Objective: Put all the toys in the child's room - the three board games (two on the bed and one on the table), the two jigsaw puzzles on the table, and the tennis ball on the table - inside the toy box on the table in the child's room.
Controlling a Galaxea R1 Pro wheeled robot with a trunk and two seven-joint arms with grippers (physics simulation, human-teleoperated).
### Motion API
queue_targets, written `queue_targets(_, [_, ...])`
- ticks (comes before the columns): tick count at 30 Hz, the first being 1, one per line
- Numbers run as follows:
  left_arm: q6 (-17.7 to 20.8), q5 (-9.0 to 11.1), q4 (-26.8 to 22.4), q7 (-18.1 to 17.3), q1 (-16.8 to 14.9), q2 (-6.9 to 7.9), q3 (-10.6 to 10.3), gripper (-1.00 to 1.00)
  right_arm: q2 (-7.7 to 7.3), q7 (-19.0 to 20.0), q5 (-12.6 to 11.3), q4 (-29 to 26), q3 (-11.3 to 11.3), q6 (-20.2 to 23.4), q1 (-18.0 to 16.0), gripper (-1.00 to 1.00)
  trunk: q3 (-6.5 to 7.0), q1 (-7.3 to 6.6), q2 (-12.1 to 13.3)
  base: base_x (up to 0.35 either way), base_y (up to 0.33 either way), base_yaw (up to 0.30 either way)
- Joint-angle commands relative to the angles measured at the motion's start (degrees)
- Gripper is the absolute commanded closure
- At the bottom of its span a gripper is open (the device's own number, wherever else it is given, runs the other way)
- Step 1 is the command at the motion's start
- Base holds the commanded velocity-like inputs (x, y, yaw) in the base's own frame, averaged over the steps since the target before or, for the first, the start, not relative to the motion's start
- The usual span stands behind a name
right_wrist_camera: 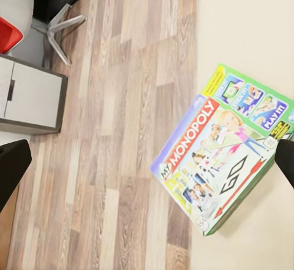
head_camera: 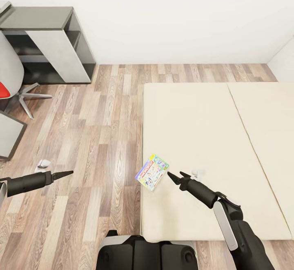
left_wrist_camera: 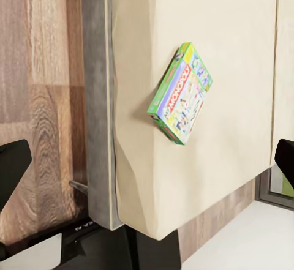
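My Monopoly board game (head_camera: 152, 171) lies flat at the beige bed's (head_camera: 204, 131) left edge, lower centre of the head frame, slightly overhanging the wood floor (head_camera: 90, 139). Right claw (head_camera: 173, 177) just beside its right corner, fingers spread, not touching. Left claw (head_camera: 67, 173) over floor at lower left; spread or pressed together, cannot tell.

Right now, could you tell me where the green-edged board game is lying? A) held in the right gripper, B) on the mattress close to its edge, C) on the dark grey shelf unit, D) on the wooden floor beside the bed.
B: the board game lies flat on the beige mattress of the bed, near the edge by the floor, with the right gripper open just beside it, not holding it.
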Motion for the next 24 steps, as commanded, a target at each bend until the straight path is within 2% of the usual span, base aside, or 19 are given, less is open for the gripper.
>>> queue_targets(1, [0.59, 0.11, -0.02, -0.13, -0.02, -0.01, 0.01, -1.0, 0.01, 0.07, -0.46, -0.05, -0.07, 0.49, -0.02, -1.0, 0.03, 0.04, -0.08, 0.0, 0.0, 0.0])
queue_targets(24, [0.59, 0.19, -0.08, -0.19, -0.02, -0.04, -0.05, -1.0, 0.19, 0.05, -0.42, 0.03, -0.03, 0.49, -0.02, -1.0, 2.19, 0.04, -0.08, 0.0, 0.0, 0.0])
